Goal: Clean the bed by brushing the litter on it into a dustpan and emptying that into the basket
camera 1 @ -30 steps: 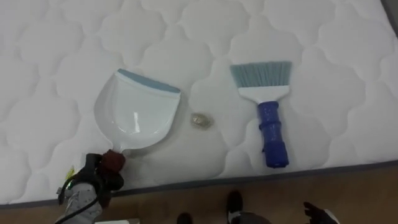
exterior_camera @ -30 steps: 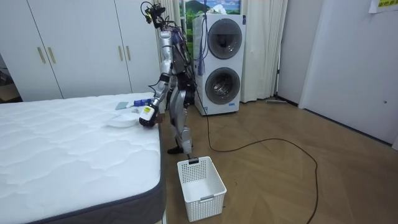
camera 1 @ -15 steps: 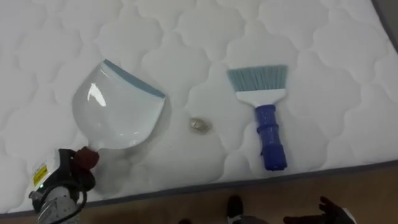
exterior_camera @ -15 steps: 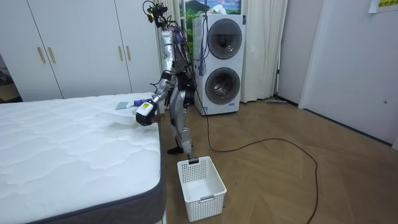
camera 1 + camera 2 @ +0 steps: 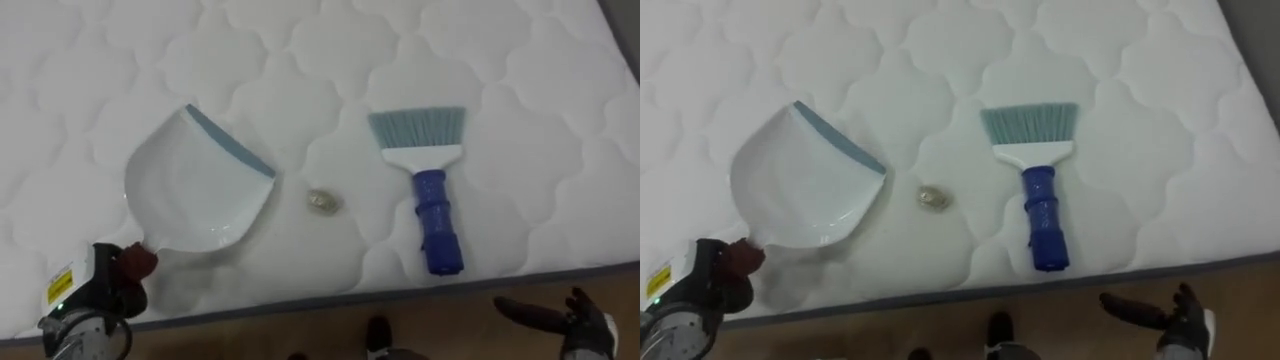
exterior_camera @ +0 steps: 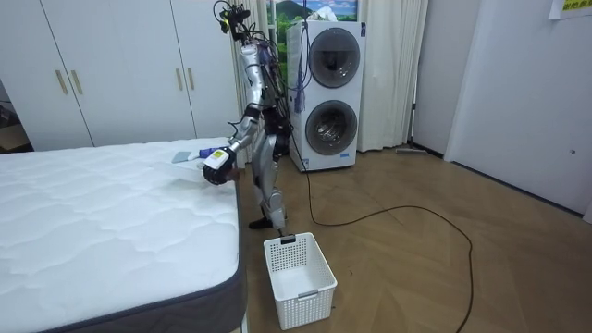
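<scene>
A white dustpan (image 5: 195,185) with a blue lip hangs tilted just above the white quilted mattress (image 5: 330,60), its lip pointing right toward a small crumpled scrap (image 5: 322,201). My left hand (image 5: 100,295) is shut on the pan's handle at the lower left, by the bed's near edge. Right of the scrap, a hand brush (image 5: 436,215) with a blue handle and pale blue bristles lies flat, bristles away from me. My right hand (image 5: 560,318) hovers off the bed at the lower right, over the wooden floor, fingers straight and holding nothing. In the room view I stand at the bed's side (image 6: 242,199).
The mattress's grey near edge (image 5: 400,295) runs along the bottom, with wooden floor below it. A white slatted basket (image 6: 298,266) stands on the floor beside the bed. Stacked washing machines (image 6: 328,92) and white wardrobes (image 6: 120,69) line the back wall.
The dustpan has come up off the mattress, shifted left and turned, its lip now slanting toward the scrap. My right hand has risen further into view at the lower right.
</scene>
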Robot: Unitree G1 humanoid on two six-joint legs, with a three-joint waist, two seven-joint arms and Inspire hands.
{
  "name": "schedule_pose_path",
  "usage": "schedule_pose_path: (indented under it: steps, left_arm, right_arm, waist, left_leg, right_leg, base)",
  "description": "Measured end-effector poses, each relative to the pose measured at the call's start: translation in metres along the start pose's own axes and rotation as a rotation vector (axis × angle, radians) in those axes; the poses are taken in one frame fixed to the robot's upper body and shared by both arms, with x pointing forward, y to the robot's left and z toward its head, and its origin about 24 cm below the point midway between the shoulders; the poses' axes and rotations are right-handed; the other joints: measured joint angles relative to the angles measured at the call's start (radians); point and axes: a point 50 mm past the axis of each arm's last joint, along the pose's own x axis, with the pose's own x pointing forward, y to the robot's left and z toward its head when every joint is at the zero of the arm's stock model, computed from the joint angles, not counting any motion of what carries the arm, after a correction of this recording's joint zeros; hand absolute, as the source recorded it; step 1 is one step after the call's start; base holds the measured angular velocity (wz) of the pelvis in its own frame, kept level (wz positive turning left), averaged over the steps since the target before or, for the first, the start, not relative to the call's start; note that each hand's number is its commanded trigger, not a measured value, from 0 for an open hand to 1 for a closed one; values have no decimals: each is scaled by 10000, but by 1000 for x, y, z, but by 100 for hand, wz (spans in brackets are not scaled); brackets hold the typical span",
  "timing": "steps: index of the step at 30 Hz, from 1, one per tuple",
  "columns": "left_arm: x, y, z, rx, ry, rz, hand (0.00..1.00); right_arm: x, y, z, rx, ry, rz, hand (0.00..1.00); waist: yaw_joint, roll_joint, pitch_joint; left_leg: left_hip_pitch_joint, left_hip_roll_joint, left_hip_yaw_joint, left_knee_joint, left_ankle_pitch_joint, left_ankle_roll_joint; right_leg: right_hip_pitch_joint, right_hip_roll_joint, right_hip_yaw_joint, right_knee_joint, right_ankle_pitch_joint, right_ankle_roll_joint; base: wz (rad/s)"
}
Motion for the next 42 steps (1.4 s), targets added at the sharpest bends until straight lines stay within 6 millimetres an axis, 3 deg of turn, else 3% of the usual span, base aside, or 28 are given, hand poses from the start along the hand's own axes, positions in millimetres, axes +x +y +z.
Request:
schedule_pose_path:
  steps: [10, 18, 22, 35, 39, 42]
  left_arm:
    - [-7, -5, -14, 225, 311, -1018, 100]
    - [-4, 0, -15, 455, 217, -1437, 100]
    - [-4, -3, -15, 632, 391, -2092, 100]
    - [-2, -4, -8, 653, 268, -3513, 100]
    - [-2, -5, -4, 636, 117, -3944, 100]
    - [-3, -5, -3, 729, 70, -4258, 100]
  right_arm:
    - [-6, 7, 77, 916, -3499, -2255, 0]
    - [-13, 13, 108, 1148, -4905, -4196, 0]
    - [-22, 24, 127, 1316, -5916, -4298, 0]
    - [-37, 43, 140, 510, -7534, -3628, 0]
    - [-41, 49, 141, 340, -7852, -3335, 0]
    - [-42, 50, 143, 335, -7984, -3278, 0]
  waist:
    - [126, -69, -18]
    - [193, -109, 2]
    - [227, -117, 8]
    - [518, -146, 39]
    - [594, -153, 119]
    - [591, -156, 120]
  left_leg:
    - [-131, 20, 409, -26, -11, 21]
    - [-338, 25, 506, 13, -12, 24]
    - [-378, 20, 517, 49, -5, 34]
    - [-293, 37, 533, -169, -3, 34]
    - [-295, 33, 532, -197, -3, 33]
    - [-291, 19, 515, -248, -3, 34]
  right_leg:
    - [-350, -8, 397, 261, -48, 42]
    - [-619, -35, 370, 307, -50, 36]
    - [-684, -58, 354, 277, -57, 31]
    - [-597, -37, 295, 87, -117, 69]
    - [-596, -58, 247, 91, -168, 83]
    - [-594, -65, 239, 82, -197, 101]
  base:
    - [-6]
    - [-2]
    - [-1]
    - [0]
    - [4]
    - [2]
